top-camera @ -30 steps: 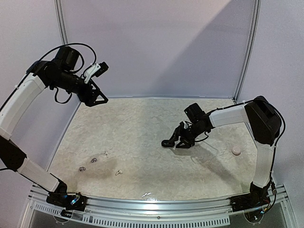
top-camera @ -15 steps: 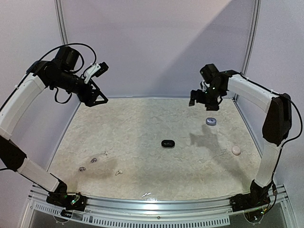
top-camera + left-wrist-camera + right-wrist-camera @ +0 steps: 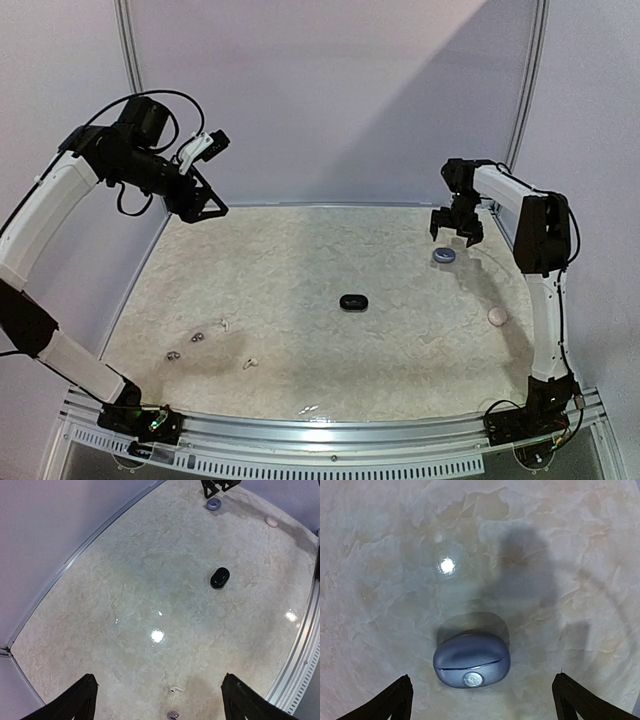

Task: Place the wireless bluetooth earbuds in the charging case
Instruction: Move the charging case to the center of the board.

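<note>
Three closed charging cases lie on the table: a black one point(image 3: 352, 302) point(image 3: 219, 577) in the middle, a blue one point(image 3: 444, 256) point(image 3: 471, 661) point(image 3: 213, 503) at the far right and a pale pink one point(image 3: 497, 317) point(image 3: 271, 521) near the right edge. My right gripper point(image 3: 455, 228) point(image 3: 482, 677) hangs open just above the blue case, touching nothing. Several tiny earbuds lie near the front left, among them a white one point(image 3: 250, 363) point(image 3: 175, 689) and a silvery one point(image 3: 198, 338) point(image 3: 173, 714). High over the far left corner, my left gripper point(image 3: 205, 205) point(image 3: 158, 676) is open and empty.
Grey walls point(image 3: 330, 100) with metal corner posts close the back and sides. A metal rail point(image 3: 330, 432) runs along the near edge, between the two arm bases.
My right gripper has left the black case in the middle of the table, swung up and out to the far right over the blue case, and opened wide. The left arm has not moved.
</note>
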You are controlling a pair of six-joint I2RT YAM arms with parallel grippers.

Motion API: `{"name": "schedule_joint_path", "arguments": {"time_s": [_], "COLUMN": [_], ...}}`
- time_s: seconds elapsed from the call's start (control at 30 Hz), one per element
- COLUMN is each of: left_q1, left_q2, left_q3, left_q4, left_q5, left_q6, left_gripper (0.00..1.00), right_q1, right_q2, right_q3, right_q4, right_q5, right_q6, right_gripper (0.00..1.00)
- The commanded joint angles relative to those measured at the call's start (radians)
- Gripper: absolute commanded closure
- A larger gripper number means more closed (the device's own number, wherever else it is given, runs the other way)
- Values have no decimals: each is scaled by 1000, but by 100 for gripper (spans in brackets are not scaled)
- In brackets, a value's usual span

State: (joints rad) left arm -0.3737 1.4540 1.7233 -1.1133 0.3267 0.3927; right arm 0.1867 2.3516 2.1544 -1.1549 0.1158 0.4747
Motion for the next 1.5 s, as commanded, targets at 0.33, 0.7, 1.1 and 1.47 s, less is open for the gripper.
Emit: {"name": "schedule_joint_path", "arguments": {"time_s": [0.33,0.7,1.1,1.47], "left_q1": [15,16,17,21], "left_q2": [54,58,82,75], "left_q3": [67,90,141,140], "left_q4": [-11,-20,-34,-47], "left_q5": [-5,-11,7,15], "left_q6": [14,25,28,28], "left_gripper": [12,12,12,13], "right_q1": [-114,-119,-135,-136], "right_q2": [4,15,107,100], "right_q3": [-60,-139,-131,-162], "right_q4": [165,173,42,-68], "right_q5": [-243,-357,-552,-530], "right_q6": [416,859,972,901], "right_gripper": [1,1,1,1]}}
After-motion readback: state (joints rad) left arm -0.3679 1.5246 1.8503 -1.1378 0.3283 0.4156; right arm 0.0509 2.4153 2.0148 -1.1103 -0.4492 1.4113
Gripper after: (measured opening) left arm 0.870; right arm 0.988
